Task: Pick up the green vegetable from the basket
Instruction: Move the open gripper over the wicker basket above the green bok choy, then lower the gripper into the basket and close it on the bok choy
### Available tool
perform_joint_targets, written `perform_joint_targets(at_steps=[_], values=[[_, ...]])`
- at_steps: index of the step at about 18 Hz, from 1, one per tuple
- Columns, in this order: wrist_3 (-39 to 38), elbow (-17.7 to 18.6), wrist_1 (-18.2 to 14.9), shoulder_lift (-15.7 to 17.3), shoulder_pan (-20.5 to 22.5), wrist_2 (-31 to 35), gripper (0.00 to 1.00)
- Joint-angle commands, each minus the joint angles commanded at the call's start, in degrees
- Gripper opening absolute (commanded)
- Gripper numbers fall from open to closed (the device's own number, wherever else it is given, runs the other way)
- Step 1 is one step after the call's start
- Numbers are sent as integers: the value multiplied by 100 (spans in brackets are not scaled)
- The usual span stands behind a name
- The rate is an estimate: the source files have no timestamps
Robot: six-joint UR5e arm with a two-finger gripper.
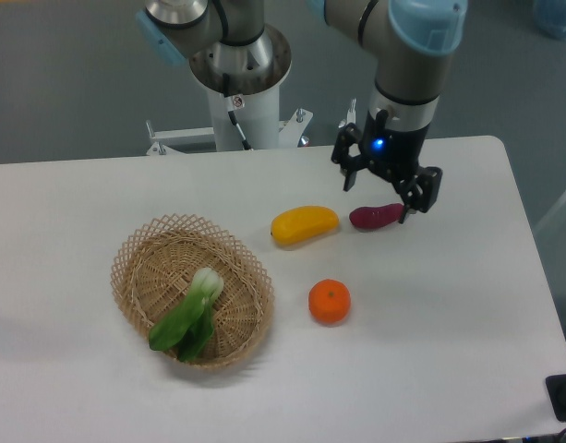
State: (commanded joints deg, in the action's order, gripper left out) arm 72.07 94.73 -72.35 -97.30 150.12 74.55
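The green vegetable (189, 314), pale stem up and dark leaves down, lies inside the tan wicker basket (135, 254) at the lower left of the table. My gripper (381, 191) hangs far off to the upper right, above the purple sweet potato (376, 216). Its fingers are spread open with nothing between them.
A yellow mango-like fruit (304, 224) lies between the basket and the sweet potato. An orange (329, 301) sits just right of the basket. The robot's white base column (238, 97) stands behind the table's far edge.
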Motion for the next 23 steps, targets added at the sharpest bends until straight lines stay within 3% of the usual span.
perform_joint_targets(at_steps=[3, 6, 11, 16, 23], values=[[-867, 369, 491, 9, -289, -204, 100], [-1738, 581, 1160, -210, -886, -195, 100], [-2468, 696, 1275, -649, -1572, -195, 100], [-3348, 731, 2285, -1238, -2100, -108, 100], [-3787, 748, 2611, -1634, -2566, 507, 100]])
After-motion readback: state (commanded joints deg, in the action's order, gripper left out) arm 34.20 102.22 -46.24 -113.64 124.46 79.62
